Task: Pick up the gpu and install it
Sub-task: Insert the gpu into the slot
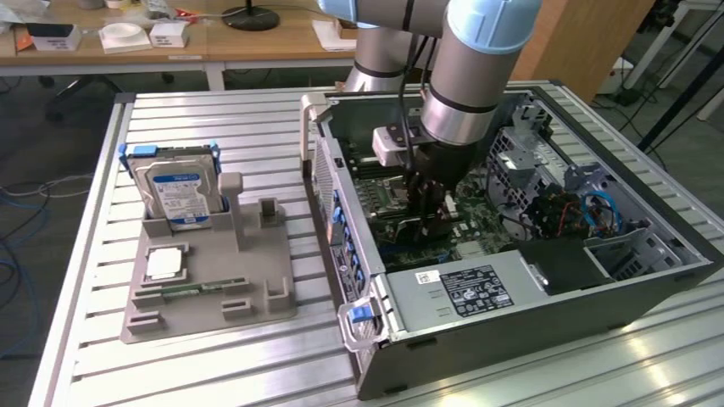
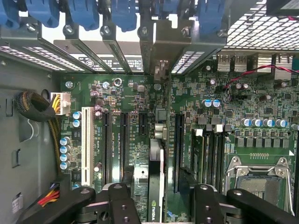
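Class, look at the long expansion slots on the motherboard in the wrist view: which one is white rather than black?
The long white plastic slot, the outermost of the row, beside the yellow-and-black cable bundle. The neighbouring slots are all black.

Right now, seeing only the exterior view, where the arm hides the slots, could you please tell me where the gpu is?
Observer: In the wrist view the gpu stands on edge on the motherboard, in line with the black slots and between the fingers of the gripper.
Operator: Thank you. Is the gripper clamped on it?
Observer: No, the jaws are open. The finger on the side of the CPU socket stands clear of the card.
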You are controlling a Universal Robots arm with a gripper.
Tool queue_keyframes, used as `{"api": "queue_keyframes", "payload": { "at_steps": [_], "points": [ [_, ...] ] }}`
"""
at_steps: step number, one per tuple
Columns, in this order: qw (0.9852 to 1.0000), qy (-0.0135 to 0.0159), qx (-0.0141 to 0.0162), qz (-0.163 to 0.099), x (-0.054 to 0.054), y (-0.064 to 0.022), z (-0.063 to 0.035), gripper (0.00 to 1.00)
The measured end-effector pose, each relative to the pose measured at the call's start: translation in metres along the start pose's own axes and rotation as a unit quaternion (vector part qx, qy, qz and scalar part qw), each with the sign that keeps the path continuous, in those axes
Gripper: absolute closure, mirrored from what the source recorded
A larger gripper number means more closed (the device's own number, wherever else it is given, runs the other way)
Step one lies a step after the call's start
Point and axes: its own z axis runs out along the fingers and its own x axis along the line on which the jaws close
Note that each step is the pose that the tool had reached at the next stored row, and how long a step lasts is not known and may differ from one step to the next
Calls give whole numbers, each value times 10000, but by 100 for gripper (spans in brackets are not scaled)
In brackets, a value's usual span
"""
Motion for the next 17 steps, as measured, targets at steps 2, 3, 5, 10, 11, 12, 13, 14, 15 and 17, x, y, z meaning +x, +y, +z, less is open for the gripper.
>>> {"api": "queue_keyframes", "payload": {
  "at_steps": [2, 3, 5, 10, 11, 12, 13, 14, 15, 17],
  "points": [
    [10000, 0, 0, 0, 0, 0, -2, 49],
    [10000, 2, -1, 0, 1, 0, -14, 49],
    [10000, 0, 0, 0, 0, 1, -58, 49],
    [10000, 0, 0, 0, 1, 2, -178, 49],
    [10000, 0, 0, 0, 1, 3, -201, 49],
    [10000, 0, 0, 0, 1, 3, -223, 49],
    [10000, 1, 0, 0, 1, 3, -242, 49],
    [10000, 0, 0, 0, 1, 3, -260, 49],
    [10000, 0, 0, 0, 1, 4, -278, 49],
    [10000, 0, 1, -1, 1, 4, -316, 49]
  ]
}}
